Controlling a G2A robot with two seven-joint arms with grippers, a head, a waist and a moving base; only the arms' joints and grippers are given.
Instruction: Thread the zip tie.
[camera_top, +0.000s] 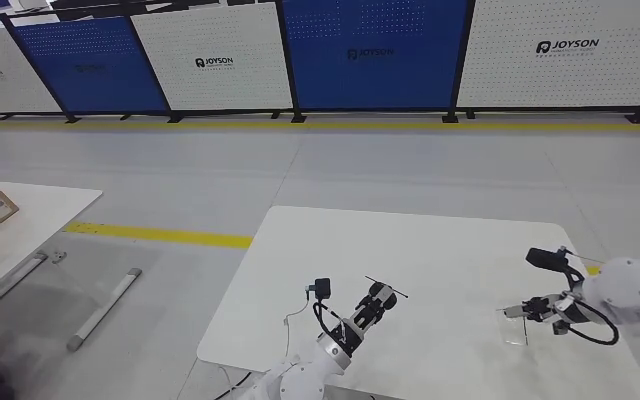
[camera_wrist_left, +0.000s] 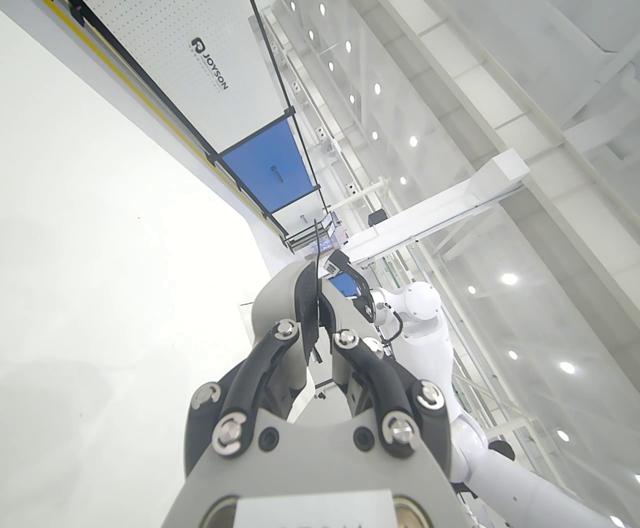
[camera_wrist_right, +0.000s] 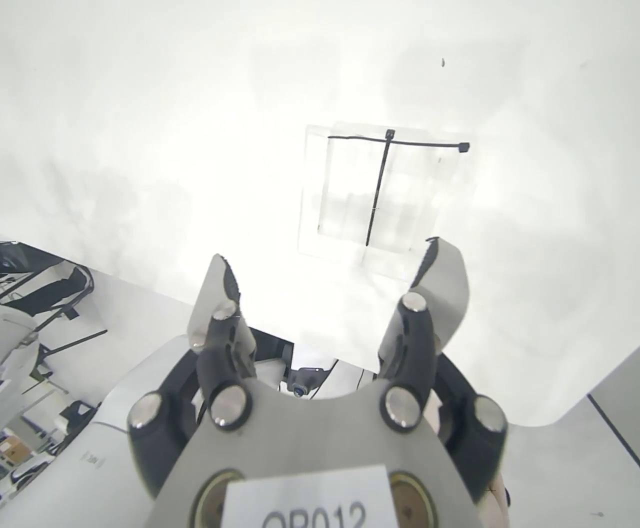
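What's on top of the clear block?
Two black zip ties lie crossed on the clear block, uncovered. Whether one passes through the other's head is too small to tell.

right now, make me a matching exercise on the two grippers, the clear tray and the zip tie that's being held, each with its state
Column one:
1 left gripper
2 right gripper
3 clear tray
4 held zip tie

Column two:
a open, holding nothing
b black, sticking out of a gripper
c has two black zip ties lying in it
d shut on a zip tie

Pairs: 1-d, 2-a, 3-c, 4-b
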